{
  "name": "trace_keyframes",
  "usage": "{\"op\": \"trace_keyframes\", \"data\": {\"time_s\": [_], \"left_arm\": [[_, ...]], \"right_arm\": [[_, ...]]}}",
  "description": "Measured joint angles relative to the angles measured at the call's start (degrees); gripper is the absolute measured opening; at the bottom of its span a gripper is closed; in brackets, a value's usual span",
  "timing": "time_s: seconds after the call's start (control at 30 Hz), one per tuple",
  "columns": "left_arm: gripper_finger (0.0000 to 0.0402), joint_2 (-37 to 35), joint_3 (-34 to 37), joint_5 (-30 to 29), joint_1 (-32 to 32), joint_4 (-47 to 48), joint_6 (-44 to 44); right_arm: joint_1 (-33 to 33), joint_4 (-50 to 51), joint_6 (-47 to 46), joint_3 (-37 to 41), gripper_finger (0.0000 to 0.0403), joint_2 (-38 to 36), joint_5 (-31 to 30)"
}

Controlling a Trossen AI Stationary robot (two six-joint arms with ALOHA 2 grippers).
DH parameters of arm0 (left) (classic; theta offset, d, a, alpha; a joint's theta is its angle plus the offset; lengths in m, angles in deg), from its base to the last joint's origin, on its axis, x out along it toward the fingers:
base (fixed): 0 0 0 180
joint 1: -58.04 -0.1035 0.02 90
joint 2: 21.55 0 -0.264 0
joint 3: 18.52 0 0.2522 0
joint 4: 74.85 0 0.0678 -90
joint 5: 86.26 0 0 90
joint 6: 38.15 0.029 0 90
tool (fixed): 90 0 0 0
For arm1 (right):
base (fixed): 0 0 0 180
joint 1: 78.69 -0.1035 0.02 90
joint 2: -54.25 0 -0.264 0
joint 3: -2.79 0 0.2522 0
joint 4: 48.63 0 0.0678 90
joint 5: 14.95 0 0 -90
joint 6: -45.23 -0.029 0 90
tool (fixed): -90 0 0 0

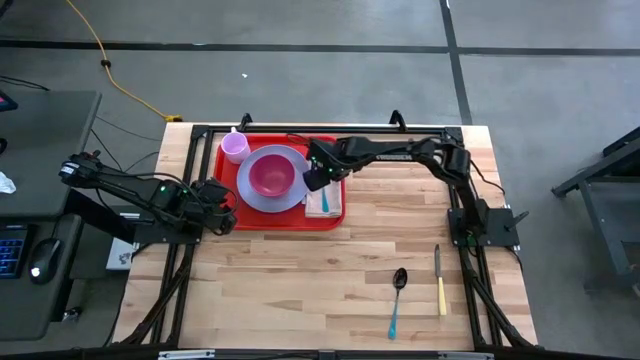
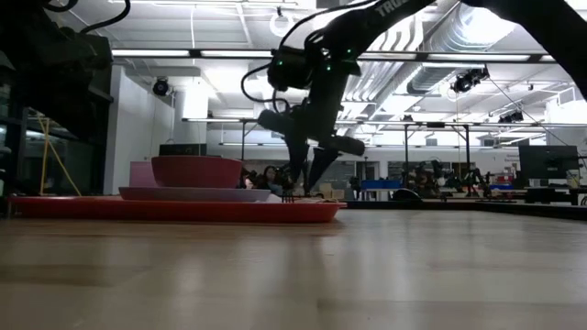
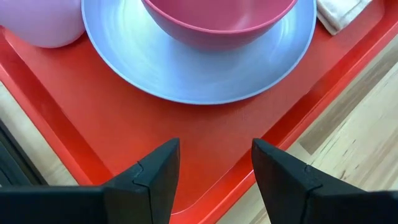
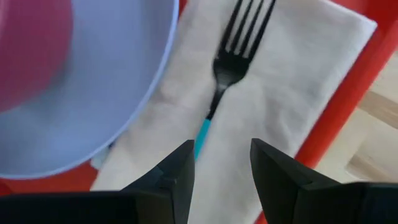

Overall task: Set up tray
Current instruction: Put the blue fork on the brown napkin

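Observation:
The red tray (image 1: 283,219) lies flat on the table's far left part. It carries a lavender plate (image 1: 246,192) with a pink bowl (image 1: 270,176) on it, a lavender cup (image 1: 235,147), and a white napkin (image 4: 292,81). A fork (image 4: 233,56) with black tines and a teal handle lies on the napkin. My right gripper (image 4: 221,149) is open and points down over the fork's handle, its fingers on either side and apart from it. My left gripper (image 3: 216,149) is open at the tray's near left corner (image 3: 205,186), with no touch showing.
A teal-handled spoon (image 1: 397,300) and a yellow-handled knife (image 1: 439,281) lie on the bare wood near the table's near right part. Black frame rails run along the table's edges. The middle and near left of the tabletop are open wood.

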Motion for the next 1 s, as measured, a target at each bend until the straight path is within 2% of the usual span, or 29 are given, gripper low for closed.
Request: {"op": "trace_keyframes", "data": {"time_s": [0.17, 0.3, 0.53, 0.7, 0.87, 1.0], "left_arm": [[0.0227, 0.0, 0.0, 0.0, 0.0, -0.3, -0.3], [0.0227, 0.0, 0.0, -0.2, 0.0, -0.5, -0.3], [0.0227, 0.0, 0.0, -0.2, 0.0, -1.1, -0.3], [0.0227, 0.0, 0.0, -0.2, 0.0, -1.1, -0.2], [0.0227, 0.0, 0.0, -0.1, 0.0, -1.2, -0.2], [0.0227, 0.0, 0.0, -0.1, 0.0, -1.2, -0.1]], "right_arm": [[0.0, -3.5, 0.2, 0.0, 0.0133, 0.4, 0.2], [0.0, -5.6, 1.4, 0.0, 0.0134, 2.5, 2.7], [0.0, -3.9, 3.7, -3.4, 0.0134, 6.0, 2.3], [0.0, 1.3, 7.0, -10.7, 0.0134, 9.6, -0.1], [0.0, 12.4, 8.1, -18.3, 0.0134, 14.0, -4.4], [0.0, 12.8, 8.2, -20.2, 0.0134, 15.3, -5.0]]}}
